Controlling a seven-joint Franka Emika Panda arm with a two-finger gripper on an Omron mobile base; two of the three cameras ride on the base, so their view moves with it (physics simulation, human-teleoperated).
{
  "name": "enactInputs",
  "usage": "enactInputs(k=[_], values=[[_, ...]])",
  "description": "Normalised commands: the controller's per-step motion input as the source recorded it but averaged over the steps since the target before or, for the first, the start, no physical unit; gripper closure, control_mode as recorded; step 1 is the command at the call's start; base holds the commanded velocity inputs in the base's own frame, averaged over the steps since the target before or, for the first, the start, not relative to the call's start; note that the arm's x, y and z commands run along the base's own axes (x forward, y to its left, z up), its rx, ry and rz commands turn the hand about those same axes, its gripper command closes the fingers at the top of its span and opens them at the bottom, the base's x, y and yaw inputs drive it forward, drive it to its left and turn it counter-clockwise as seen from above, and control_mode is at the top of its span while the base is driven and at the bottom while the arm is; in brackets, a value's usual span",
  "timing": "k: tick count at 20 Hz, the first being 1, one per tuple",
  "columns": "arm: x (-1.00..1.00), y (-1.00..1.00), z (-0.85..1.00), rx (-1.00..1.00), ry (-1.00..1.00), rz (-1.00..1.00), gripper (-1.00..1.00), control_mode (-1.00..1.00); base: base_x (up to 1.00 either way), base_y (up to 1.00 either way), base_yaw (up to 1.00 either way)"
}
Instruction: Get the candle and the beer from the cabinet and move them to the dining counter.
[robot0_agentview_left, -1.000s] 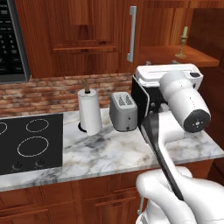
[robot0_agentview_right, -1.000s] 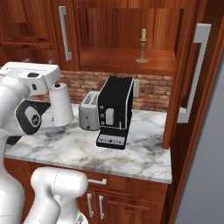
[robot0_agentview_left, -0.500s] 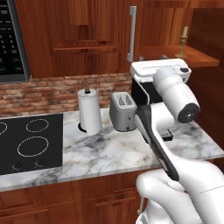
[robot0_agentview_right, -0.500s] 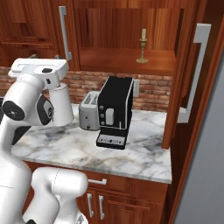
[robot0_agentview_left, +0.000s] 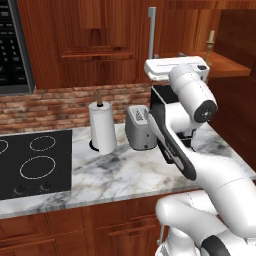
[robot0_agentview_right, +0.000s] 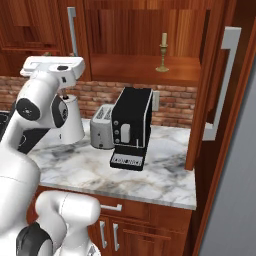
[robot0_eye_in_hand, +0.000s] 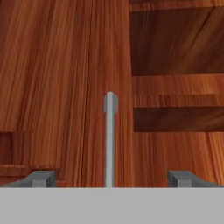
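The cream candle (robot0_agentview_left: 210, 42) (robot0_agentview_right: 163, 51) stands in its brass stick on the wooden shelf of the cabinet (robot0_agentview_right: 142, 70), whose right door (robot0_agentview_right: 220, 85) hangs open. The beer is out of view, and so is the dining counter. My gripper (robot0_agentview_left: 172, 65) (robot0_agentview_right: 52, 63) is raised to shelf height, left of the candle and apart from it. In the hand view my gripper (robot0_eye_in_hand: 111, 179) is open with nothing in it, and its fingertips (robot0_eye_in_hand: 41, 178) straddle the silver bar handle (robot0_eye_in_hand: 110, 140) of the closed door. The open shelf (robot0_eye_in_hand: 175, 94) shows to the right.
Below the cabinet a marble counter (robot0_agentview_left: 125, 172) carries a paper towel roll (robot0_agentview_left: 102, 127), a silver toaster (robot0_agentview_left: 139, 127) (robot0_agentview_right: 102, 132) and a black coffee machine (robot0_agentview_right: 131, 127). A black cooktop (robot0_agentview_left: 30, 162) lies at the left, under a microwave (robot0_agentview_left: 12, 50).
The arm has lifted the hand from in front of the coffee machine up to cabinet height, closer to the closed door's handle. The jaws stayed open.
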Motion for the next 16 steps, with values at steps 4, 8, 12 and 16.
enactInputs(k=[4, 8, 12, 16], values=[[0.34, 0.00, 0.11, 0.00, 0.07, -0.03, -1.00, -1.00, 0.00, 0.00, 0.00], [0.38, 0.00, 0.01, 0.00, 0.05, -0.01, -1.00, -1.00, 0.00, 0.00, 0.00], [0.31, 0.00, 0.00, -0.01, 0.01, 0.00, -1.00, -1.00, 0.00, 0.00, 0.00], [0.22, 0.00, 0.00, 0.00, 0.00, 0.00, -1.00, -1.00, 0.00, 0.00, 0.00]])
